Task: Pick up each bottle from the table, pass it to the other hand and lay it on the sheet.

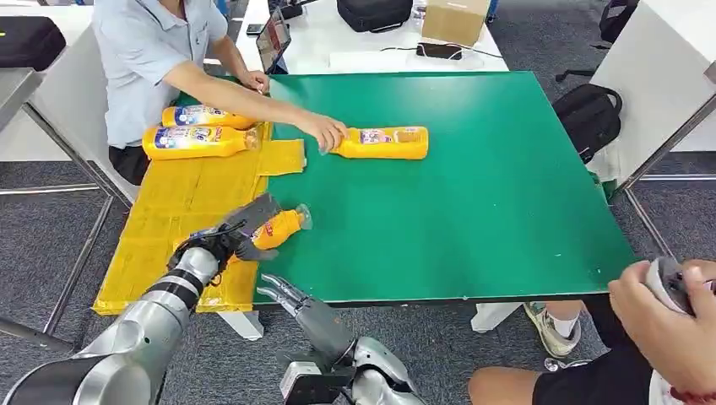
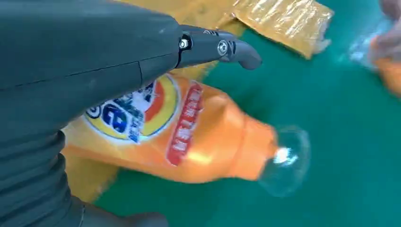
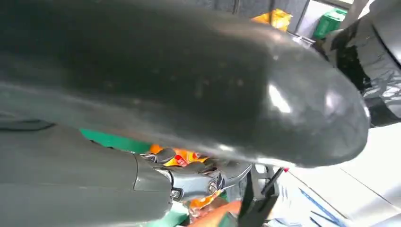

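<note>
An orange bottle [image 1: 279, 229] is gripped by the left hand [image 1: 239, 234] at the sheet's [image 1: 181, 202] edge; laying it down is judged next. The right hand [image 1: 283, 293] is held spread, empty, below the surface [image 1: 473, 186].

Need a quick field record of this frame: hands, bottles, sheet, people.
left robot hand: grips an orange bottle, cap toward the green table
right robot hand: below the table's near edge, fingers apart, holds nothing
yellow sheet: two bottles lying at its far end
fourth bottle: on its side on the table, a person's hand at its cap end
second person: near right corner, holding a device
</note>
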Robot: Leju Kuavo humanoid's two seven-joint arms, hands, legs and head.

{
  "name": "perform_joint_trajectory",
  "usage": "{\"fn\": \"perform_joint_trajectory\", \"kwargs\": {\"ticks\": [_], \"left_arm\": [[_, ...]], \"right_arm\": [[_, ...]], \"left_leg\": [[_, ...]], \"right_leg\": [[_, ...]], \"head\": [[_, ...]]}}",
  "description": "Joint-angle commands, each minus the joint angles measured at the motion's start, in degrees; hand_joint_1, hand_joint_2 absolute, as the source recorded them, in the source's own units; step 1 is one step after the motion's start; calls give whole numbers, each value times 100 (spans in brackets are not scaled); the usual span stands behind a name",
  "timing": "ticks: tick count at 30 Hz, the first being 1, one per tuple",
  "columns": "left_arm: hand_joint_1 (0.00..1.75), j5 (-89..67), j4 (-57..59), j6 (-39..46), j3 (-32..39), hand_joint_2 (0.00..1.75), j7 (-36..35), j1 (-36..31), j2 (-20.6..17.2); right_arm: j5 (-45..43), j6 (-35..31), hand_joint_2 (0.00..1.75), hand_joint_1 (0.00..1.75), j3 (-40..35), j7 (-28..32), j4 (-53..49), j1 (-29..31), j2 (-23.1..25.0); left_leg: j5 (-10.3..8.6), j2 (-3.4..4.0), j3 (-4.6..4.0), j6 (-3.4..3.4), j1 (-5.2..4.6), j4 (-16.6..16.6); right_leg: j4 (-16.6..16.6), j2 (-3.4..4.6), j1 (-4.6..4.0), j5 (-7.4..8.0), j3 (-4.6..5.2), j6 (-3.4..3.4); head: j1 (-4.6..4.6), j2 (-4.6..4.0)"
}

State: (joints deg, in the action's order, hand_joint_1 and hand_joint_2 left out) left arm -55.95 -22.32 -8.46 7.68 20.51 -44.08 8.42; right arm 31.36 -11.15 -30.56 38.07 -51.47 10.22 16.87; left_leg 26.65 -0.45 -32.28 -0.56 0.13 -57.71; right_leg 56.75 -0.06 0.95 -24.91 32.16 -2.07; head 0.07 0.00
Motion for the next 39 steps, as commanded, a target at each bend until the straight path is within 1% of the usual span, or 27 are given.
{"fn": "perform_joint_trajectory", "kwargs": {"ticks": [1,2,3,4,6,7,9,10,11,12,13,14,15,16,20,24,25,36,37,38,39], "left_arm": [[0,2558,-2449,-484,491,175,381,773,552],[0,3257,-3059,-634,493,175,289,1082,663],[0,3516,-3474,-653,361,175,220,1318,675],[0,4155,-4333,-656,232,175,410,1762,756],[0,4369,-4781,-631,33,175,195,2016,701],[0,4667,-5220,-443,14,175,412,2233,760],[0,4950,-5730,-406,4,175,439,2521,808],[0,5839,-5968,-753,98,175,159,2703,872],[0,6102,-6153,-750,115,175,151,2871,867],[0,6159,-6240,-752,82,175,148,2962,827],[0,6193,-6338,-651,150,175,189,3045,875],[0,6277,-6638,-499,257,175,144,3297,956],[0,6316,-6819,-514,281,175,125,3450,958],[0,6328,-6878,-533,290,175,114,3509,959],[0,6327,-6856,-534,291,175,116,3482,962],[0,6327,-6800,-538,285,175,120,3429,964],[0,6327,-6800,-538,285,175,120,3429,964],[0,6327,-6800,-538,285,175,120,3429,964],[0,6269,-6878,-407,344,175,158,3471,1030],[0,6078,-7115,-242,393,175,214,3612,1111],[0,6205,-7378,-208,430,175,181,3806,1158]], "right_arm": [[-50,-354,0,0,-260,193,-111,10,-142],[0,-538,0,0,-260,193,-281,-96,-187],[42,-594,175,0,-271,193,-362,-146,-223],[197,-916,175,0,-246,193,-567,-282,-280],[238,-864,175,0,-200,193,-674,-355,-311],[399,-883,175,0,54,193,-752,-462,-263],[677,-910,175,0,215,108,-981,-570,-317],[1173,-957,175,0,404,-319,-1187,-658,-373],[1498,-993,175,0,565,-550,-1371,-735,-409],[1572,-864,175,0,691,-543,-1506,-790,-417],[1989,-970,175,0,770,-867,-1512,-787,-473],[2598,-1010,175,0,980,-1495,-1663,-856,-523],[2647,-935,175,0,1101,-1477,-1768,-903,-538],[2666,-891,175,0,1149,-1454,-1805,-920,-538],[2672,-880,175,0,1151,-1449,-1785,-921,-508],[2695,-867,175,0,1150,-1436,-1750,-913,-472],[2695,-867,175,0,1150,-1436,-1750,-913,-472],[2695,-867,175,0,1150,-1436,-1750,-913,-472],[2980,-1016,175,0,1189,-1604,-1767,-916,-486],[3332,-1114,175,0,1342,-1958,-1877,-943,-481],[3723,-1036,175,0,1432,-2251,-2015,-938,-554]], "left_leg": [[-1,-10,-11,3,10,-4],[2,-3,-13,2,8,-5],[2,-1,-10,2,4,-1],[5,8,-2,2,2,1],[4,13,-2,1,0,4],[8,19,1,2,2,5],[7,18,-11,2,1,1],[11,23,-10,3,3,0],[12,22,-9,4,4,1],[11,21,-16,5,5,0],[8,18,-24,3,0,1],[12,22,-16,5,4,1],[10,19,-21,3,1,1],[10,28,-18,2,1,5],[6,11,-31,3,1,-1],[10,17,-18,7,11,-1],[5,11,-24,4,2,3],[5,13,-24,3,1,2],[4,12,-26,3,1,2],[5,11,-21,4,4,2],[5,13,-27,2,-1,2]], "right_leg": [[-6,-13,-11,1,1,9],[-4,-6,-9,0,8,6],[-6,-4,-6,-1,5,4],[-7,4,-4,-3,0,5],[-7,9,-1,-1,5,3],[-9,11,-3,-3,2,5],[-5,7,-2,-2,16,3],[-6,10,-5,-4,15,6],[-8,9,-7,-4,13,8],[-9,8,-8,-3,21,8],[-7,7,-3,-2,31,5],[-10,10,-7,-4,21,8],[-8,8,-5,-3,28,5],[-14,14,-4,0,26,6],[-6,0,-4,-2,34,4],[-13,4,-15,-2,18,14],[-8,0,-5,-2,27,8],[-8,1,-5,-2,27,6],[-8,1,-5,-1,30,5],[-10,-1,-8,-1,22,8],[-6,3,-2,-1,32,4]], "head": [[0,0],[0,0],[0,0],[-2,0],[-2,0],[0,0],[0,0],[0,0],[-2,0],[-2,0],[-2,0],[-2,0],[-4,0],[-2,0],[0,0],[-2,0],[-2,0],[-2,0],[-2,0],[-2,0],[-2,0]]}}
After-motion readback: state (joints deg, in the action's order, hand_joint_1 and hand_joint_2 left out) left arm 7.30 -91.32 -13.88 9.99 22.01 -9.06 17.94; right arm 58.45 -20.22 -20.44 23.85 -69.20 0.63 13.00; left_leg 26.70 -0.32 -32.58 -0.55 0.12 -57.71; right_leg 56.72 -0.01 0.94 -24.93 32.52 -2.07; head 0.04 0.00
